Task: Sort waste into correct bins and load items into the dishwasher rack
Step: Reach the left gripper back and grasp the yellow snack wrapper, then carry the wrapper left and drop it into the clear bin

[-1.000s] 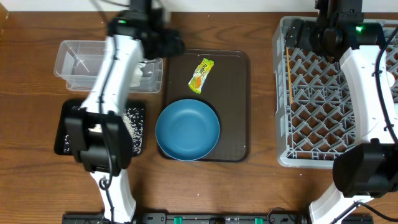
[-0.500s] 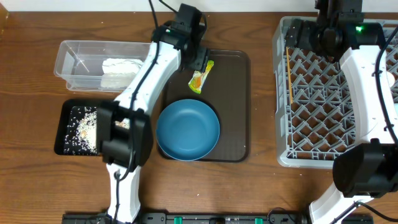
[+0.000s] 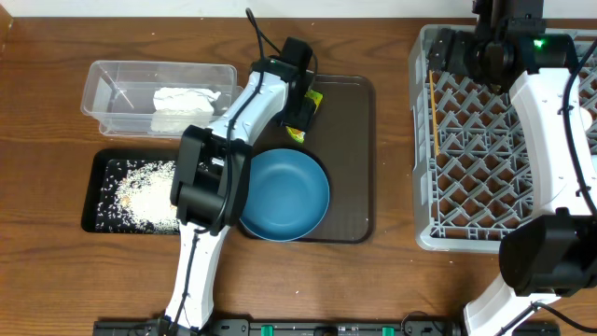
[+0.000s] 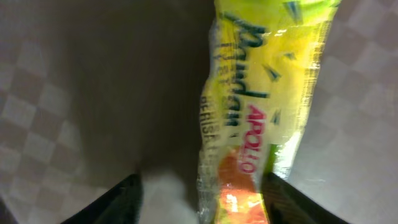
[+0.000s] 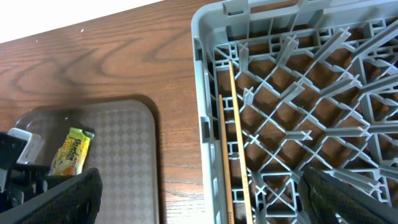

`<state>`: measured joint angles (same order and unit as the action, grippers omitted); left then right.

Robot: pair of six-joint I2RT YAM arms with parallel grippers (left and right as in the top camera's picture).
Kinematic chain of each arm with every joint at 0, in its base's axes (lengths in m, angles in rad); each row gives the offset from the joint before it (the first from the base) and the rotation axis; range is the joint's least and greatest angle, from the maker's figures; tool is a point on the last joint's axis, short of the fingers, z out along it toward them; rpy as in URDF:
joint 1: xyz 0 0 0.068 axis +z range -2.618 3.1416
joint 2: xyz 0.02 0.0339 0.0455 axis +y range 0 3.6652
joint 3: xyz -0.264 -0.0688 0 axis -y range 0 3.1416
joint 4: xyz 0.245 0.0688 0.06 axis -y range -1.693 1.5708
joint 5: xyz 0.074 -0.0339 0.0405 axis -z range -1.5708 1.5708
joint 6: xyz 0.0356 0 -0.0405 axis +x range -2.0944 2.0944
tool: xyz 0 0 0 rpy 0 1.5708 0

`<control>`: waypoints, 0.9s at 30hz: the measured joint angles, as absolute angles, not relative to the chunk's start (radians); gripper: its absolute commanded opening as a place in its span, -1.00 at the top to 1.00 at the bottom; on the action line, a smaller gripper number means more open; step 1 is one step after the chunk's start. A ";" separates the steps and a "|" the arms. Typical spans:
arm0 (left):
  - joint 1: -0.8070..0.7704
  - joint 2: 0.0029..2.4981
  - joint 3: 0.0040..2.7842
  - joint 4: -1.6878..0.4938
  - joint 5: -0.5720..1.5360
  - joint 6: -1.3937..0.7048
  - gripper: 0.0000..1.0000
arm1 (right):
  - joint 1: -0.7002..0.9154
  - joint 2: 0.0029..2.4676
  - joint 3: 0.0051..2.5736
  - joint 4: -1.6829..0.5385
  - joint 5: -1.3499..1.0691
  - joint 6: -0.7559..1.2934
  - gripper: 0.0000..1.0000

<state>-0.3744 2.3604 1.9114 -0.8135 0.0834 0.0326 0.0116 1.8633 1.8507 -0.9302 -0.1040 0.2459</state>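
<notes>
A brown wood-grain counter (image 3: 392,280) filled the view, with a pale strip of wall along its far edge. On it sat a dark brown tray (image 3: 359,168), a clear container (image 3: 103,75) holding a crumpled napkin (image 3: 185,101), a black tray (image 3: 91,182) scattered with rice (image 3: 145,196), and a grey rack (image 3: 420,140) on the right.

The wrapper (image 3: 313,97) lay flat on the brown tray, just beyond the blue bowl (image 3: 282,194). Its long axis ran from far to near and leaned slightly, the yellow-green end farther and to the right, the orange end nearer. The left gripper (image 4: 200,190) was spread apart, one finger on each side of the orange end, not clamped.

The chopsticks (image 5: 236,137) lay along the rack's left edge, pointing far to near. The right gripper (image 5: 199,186) hung wide apart above that edge, holding nothing.
</notes>
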 measured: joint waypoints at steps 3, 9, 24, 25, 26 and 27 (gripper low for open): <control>-0.380 2.360 1.911 -0.813 0.081 0.046 0.47 | 0.012 1.863 1.851 -0.930 -0.104 0.246 -0.99; -0.382 2.360 1.912 -0.817 0.078 0.022 0.88 | 0.012 1.863 1.851 -0.930 -0.104 0.246 -0.99; -0.252 1.968 1.911 -0.830 -0.106 -0.374 0.88 | 0.012 1.863 1.851 -0.931 -0.104 0.246 -0.99; -0.220 1.946 1.915 -0.838 -0.120 -0.424 0.88 | 0.012 1.863 1.851 -0.930 -0.104 0.246 -0.98; -0.182 1.930 1.919 -0.849 -0.135 -0.486 0.88 | 0.012 1.863 1.851 -0.930 -0.104 0.246 -0.99; -0.155 1.924 1.920 -0.862 -0.142 -0.532 0.88 | 0.012 1.863 1.851 -0.930 -0.104 0.246 -0.99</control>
